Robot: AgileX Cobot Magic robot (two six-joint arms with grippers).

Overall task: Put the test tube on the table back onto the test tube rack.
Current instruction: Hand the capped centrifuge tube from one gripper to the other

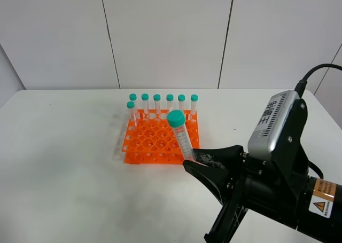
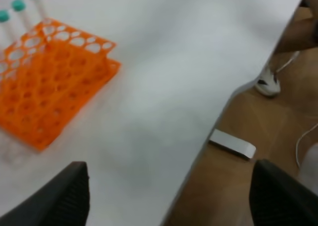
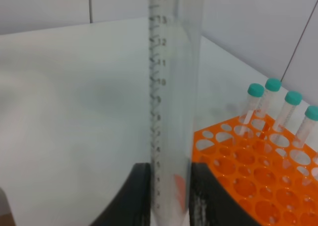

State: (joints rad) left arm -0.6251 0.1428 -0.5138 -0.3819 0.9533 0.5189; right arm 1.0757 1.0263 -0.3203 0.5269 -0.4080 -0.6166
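My right gripper (image 1: 193, 158) is shut on the test tube (image 1: 182, 137). It holds the tube by its lower end, teal cap (image 1: 176, 118) up, slightly tilted, just in front of the orange test tube rack (image 1: 155, 142) on the white table (image 1: 64, 163). In the right wrist view the clear graduated tube (image 3: 171, 102) stands between the two black fingers (image 3: 139, 196), with the rack (image 3: 248, 179) beside it. Several teal-capped tubes (image 1: 170, 101) stand in the rack's back row. My left gripper (image 2: 169, 201) is open and empty over the table edge, apart from the rack (image 2: 44, 87).
The left wrist view shows the table's edge (image 2: 208, 131) and the brown floor beyond it, with a white flat object (image 2: 232, 144) and cables. The right arm's black body (image 1: 278, 184) fills the lower right of the exterior view. White wall panels stand behind the table.
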